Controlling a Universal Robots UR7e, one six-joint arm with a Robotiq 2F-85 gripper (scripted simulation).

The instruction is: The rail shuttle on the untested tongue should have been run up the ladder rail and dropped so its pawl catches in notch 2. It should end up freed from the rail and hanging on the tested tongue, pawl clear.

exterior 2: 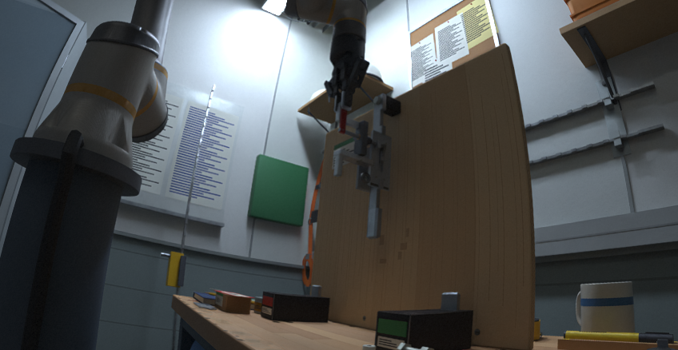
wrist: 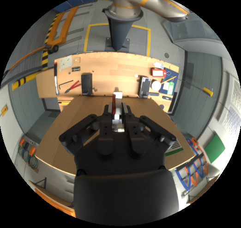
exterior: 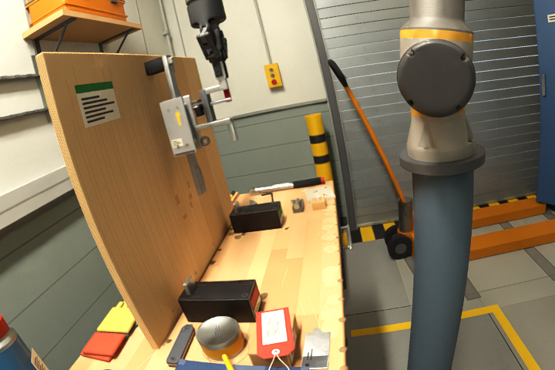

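My gripper (exterior: 220,77) points straight down near the top of the upright wooden board (exterior: 125,183), closed on the white handle of the rail shuttle (exterior: 180,125), whose red tip (exterior: 227,93) shows just below the fingers. The shuttle is a grey metal block with a yellow mark, sitting high on the vertical ladder rail (exterior: 172,78). A grey bar hangs below it against the board. A metal arm with a down-turned end (exterior: 217,125) sticks out from the shuttle towards the room. From the wrist camera the handle (wrist: 117,112) sits between the fingers (wrist: 117,109). I cannot make out the pawl or the notches.
Two black boxes (exterior: 256,216) (exterior: 219,300) stand on the bench at the board's foot. Tags, a round tin (exterior: 220,336), a torque wrench (exterior: 287,185) and small tools lie on the benchtop. The robot's column (exterior: 440,244) stands right of the bench. A shelf (exterior: 82,26) is on the wall behind the board.
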